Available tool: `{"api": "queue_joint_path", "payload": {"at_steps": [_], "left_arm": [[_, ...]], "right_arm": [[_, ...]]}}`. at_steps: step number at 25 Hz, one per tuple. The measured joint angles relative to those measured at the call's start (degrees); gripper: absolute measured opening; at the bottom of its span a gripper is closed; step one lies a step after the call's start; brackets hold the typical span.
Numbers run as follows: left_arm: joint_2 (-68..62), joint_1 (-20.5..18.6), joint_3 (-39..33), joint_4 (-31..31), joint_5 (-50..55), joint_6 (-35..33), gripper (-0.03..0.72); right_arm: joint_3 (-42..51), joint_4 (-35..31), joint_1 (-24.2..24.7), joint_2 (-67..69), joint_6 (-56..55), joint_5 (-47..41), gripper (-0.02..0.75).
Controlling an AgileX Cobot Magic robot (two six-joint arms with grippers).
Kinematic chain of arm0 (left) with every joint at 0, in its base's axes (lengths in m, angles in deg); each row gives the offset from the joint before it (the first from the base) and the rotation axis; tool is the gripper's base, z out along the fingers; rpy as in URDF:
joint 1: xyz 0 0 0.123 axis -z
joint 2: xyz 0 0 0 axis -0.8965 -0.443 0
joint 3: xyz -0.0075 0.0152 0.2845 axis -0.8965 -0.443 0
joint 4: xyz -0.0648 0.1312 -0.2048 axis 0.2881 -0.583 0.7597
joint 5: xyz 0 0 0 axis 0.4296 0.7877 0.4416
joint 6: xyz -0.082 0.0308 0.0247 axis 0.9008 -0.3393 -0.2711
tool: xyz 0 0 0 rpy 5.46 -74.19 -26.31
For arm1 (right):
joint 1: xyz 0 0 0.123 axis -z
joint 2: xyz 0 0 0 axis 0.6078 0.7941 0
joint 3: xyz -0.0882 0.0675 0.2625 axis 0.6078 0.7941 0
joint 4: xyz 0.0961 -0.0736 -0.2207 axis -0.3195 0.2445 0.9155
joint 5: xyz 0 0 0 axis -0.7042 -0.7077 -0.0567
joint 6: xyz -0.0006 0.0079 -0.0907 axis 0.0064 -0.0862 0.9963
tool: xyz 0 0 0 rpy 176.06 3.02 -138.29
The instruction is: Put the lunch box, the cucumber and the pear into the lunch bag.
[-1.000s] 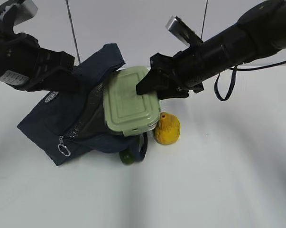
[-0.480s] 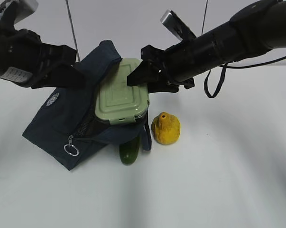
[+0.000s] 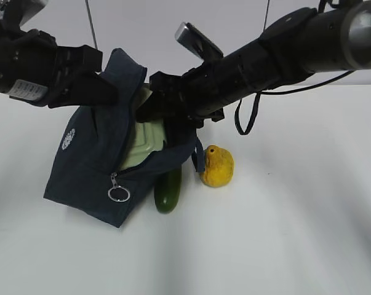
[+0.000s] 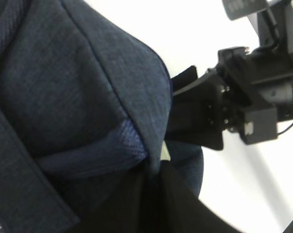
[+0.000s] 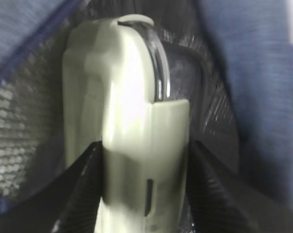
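The navy lunch bag stands tilted with its mouth held up. My left gripper is shut on the bag's upper rim fabric and lifts it. My right gripper is shut on the pale green lunch box and holds it on edge inside the bag's mesh-lined opening. In the exterior view only part of the lunch box shows inside the bag. The dark green cucumber lies on the table, partly under the bag. The yellow pear stands to its right.
The bag's silver ring pull hangs at the front of the open zipper. A black cable loops under the right arm. Two thin rods rise at the back. The white table stretches to the front and right.
The right gripper has moved left, carrying the lunch box from on top of the bag into its opening. The left gripper has raised the bag's rim, so the bag stands more upright.
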Motion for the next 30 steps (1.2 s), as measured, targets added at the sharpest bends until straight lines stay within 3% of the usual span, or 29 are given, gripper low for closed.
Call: {"api": "queue_joint_path", "payload": {"at_steps": [12,22,30], "left_arm": [[-0.1,0.0,0.0,0.6,0.5,-1.6,0.003],[-0.1,0.0,0.0,11.1,2.8,-10.1,0.003],[-0.1,0.0,0.0,11.8,3.2,-10.8,0.003]], "right_arm": [[-0.2,0.2,-1.0,2.7,0.5,0.0,0.386],[-0.2,0.8,-1.0,3.1,1.6,0.7,0.402],[-0.4,2.2,-1.0,3.1,1.7,0.8,0.442]]}}
